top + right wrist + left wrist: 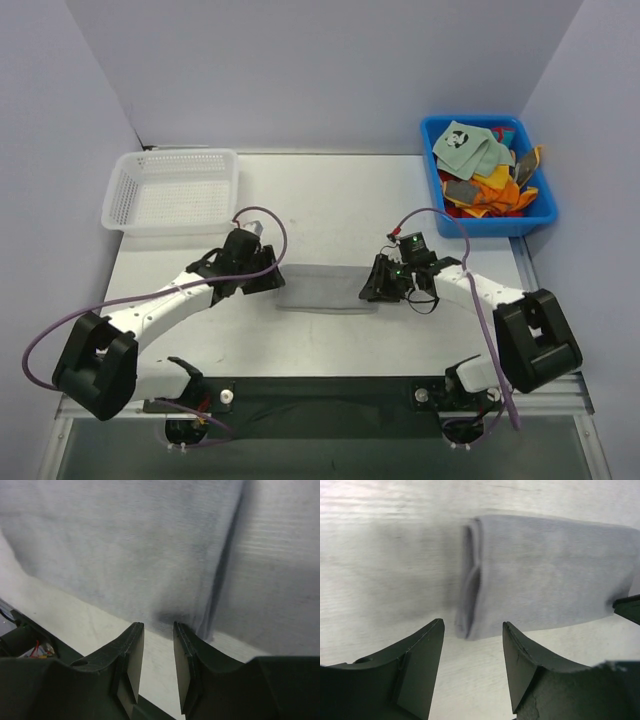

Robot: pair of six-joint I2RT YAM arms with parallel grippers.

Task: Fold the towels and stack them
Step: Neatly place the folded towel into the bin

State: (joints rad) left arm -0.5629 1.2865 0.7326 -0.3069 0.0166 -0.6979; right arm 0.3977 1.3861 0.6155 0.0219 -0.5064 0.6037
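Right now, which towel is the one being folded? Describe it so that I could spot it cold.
On the white table, look between the left gripper and the right gripper. The grey towel lies there, folded into a flat strip. It alone lies outside the blue bin, where the coloured towels are heaped.

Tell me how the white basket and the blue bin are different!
The basket is white with mesh walls; the bin is blue with solid walls. The basket looks empty; the bin is heaped with towels. The basket sits far left, the bin far right. Both are rectangular.
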